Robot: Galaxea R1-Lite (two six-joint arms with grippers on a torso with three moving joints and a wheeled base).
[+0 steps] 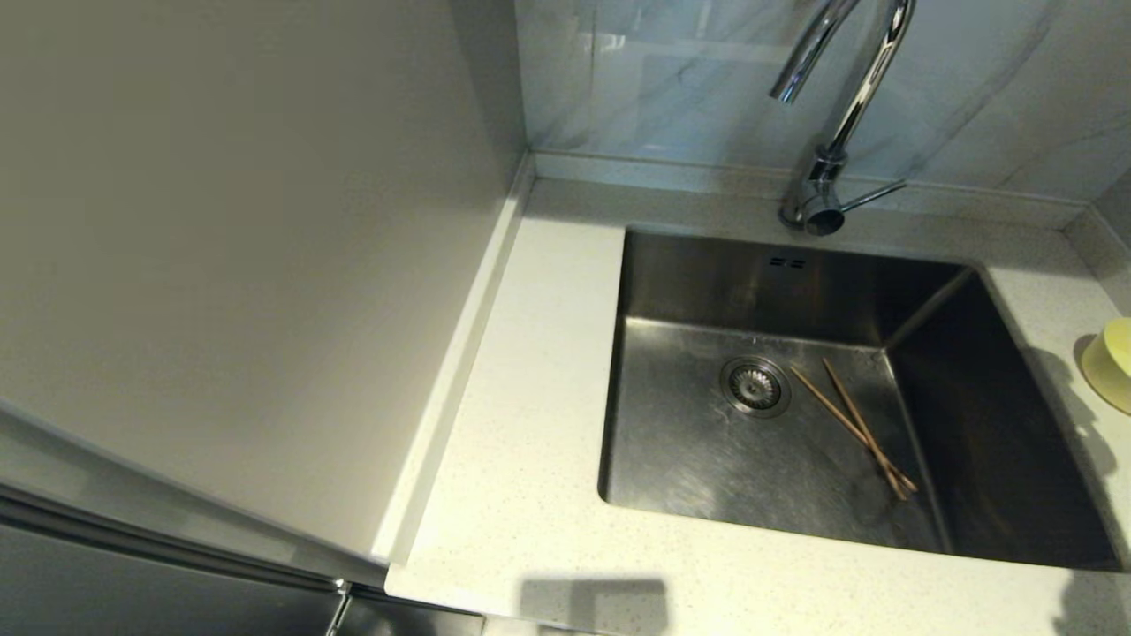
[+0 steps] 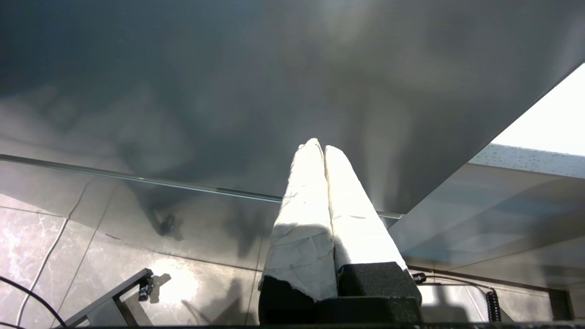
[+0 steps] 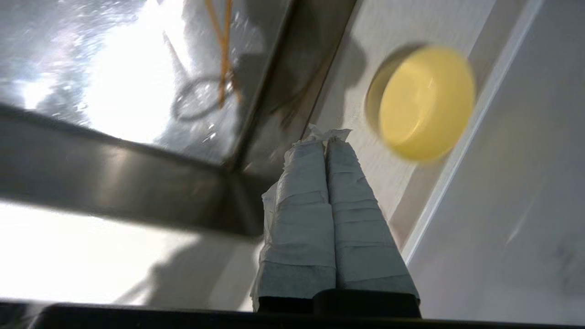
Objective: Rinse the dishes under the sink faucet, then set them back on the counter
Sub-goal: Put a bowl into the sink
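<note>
Two brown chopsticks (image 1: 855,428) lie crossed on the floor of the steel sink (image 1: 707,442), just right of the round drain (image 1: 755,386); the right wrist view shows these chopsticks (image 3: 223,50) too. The pale-yellow bowl (image 1: 1112,364) stands on the counter (image 1: 539,397) at the sink's right edge, half cut off in the head view. My right gripper (image 3: 325,138) is shut and empty, above the counter strip between the sink and the yellow bowl (image 3: 425,103). The chrome faucet (image 1: 835,115) rises behind the sink. The pink bowl is out of view. My left gripper (image 2: 319,145) is shut, low beside a cabinet front.
A tall pale cabinet side (image 1: 239,256) walls off the counter's left. Grey marbled tile (image 1: 671,79) backs the sink. The faucet's thin lever (image 1: 875,194) points right. In the left wrist view the tiled floor (image 2: 91,274) shows below.
</note>
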